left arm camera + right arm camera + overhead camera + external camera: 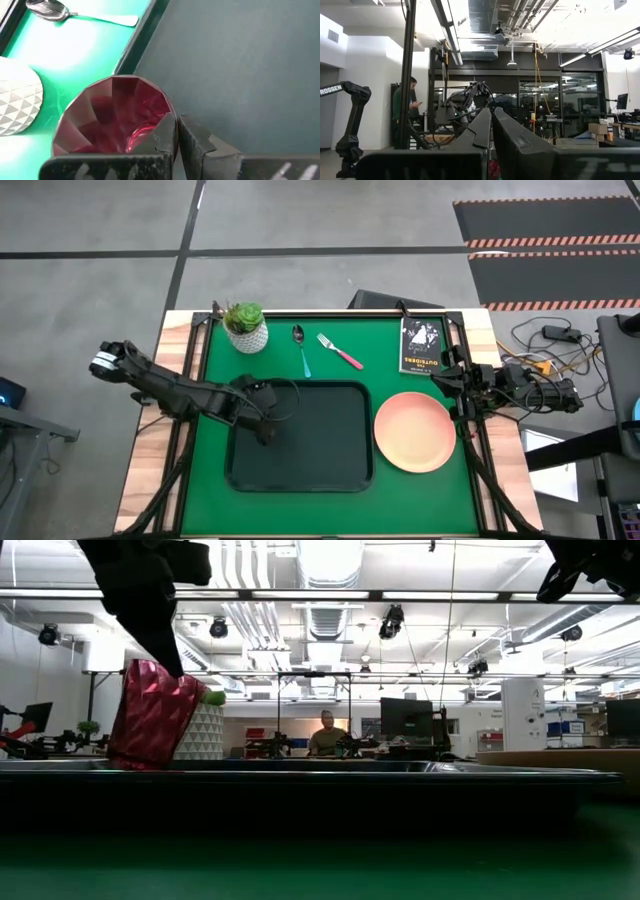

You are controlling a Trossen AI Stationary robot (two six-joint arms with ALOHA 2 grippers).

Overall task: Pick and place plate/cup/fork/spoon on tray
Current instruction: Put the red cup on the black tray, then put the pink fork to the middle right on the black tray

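My left gripper (265, 428) is over the left part of the dark tray (335, 470) and is shut on the dark red cup (152, 718), which also shows in the left wrist view (107, 120). The salmon-pink plate (414, 431) lies flat on the green mat, right of the tray. The teal-handled spoon (302, 350) and the pink-handled fork (340, 352) lie on the mat beyond the tray's far rim. My right gripper (455, 385) is shut and empty at the table's right edge, above the plate's far side. My left gripper pinches the cup's wall at its rim (172, 114), one finger (165, 142) inside the cup and one (197, 145) outside. The fingers come from above, slanting down. The cup is tilted over the tray; the tray's near rim hides its foot.
A white pot with a green plant (246, 327) stands at the far left of the mat, close to the cup. A small black book (422, 345) lies at the far right. A person stands in the room beyond the table.
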